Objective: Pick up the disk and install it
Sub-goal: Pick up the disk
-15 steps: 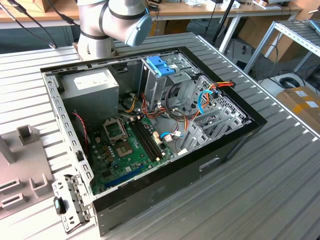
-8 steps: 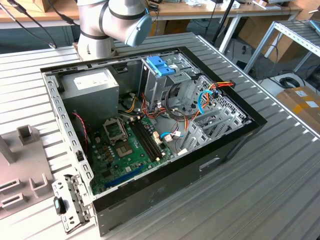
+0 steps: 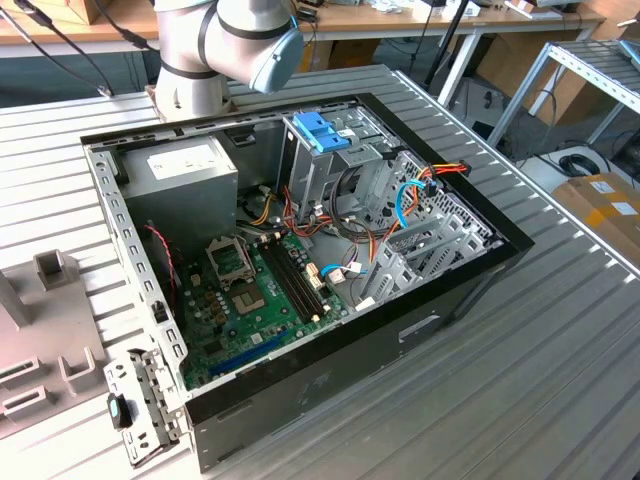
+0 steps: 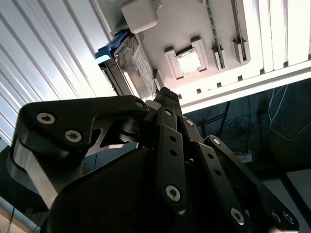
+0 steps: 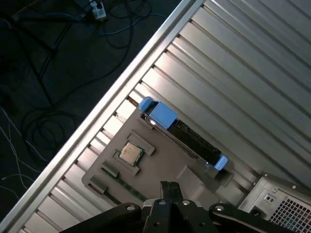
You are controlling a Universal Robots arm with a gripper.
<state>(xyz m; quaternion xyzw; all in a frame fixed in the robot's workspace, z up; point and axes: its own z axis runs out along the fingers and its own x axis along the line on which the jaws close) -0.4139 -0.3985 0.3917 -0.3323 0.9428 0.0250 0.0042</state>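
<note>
1. Disk not yet in hand. The gripper, closest to the lens in the first wrist view, has its fingers pressed together with nothing between them.
2. Just beyond the tips and clear of them, it stands on edge in a grey holder plate, with a blue rail at each end.
3. Its long axis runs with the ribs of the metal table — broadside to the tips, by my reading.
4. Farthest, in the exterior view: open computer case with a blue-handled drive cage inside.
</note>
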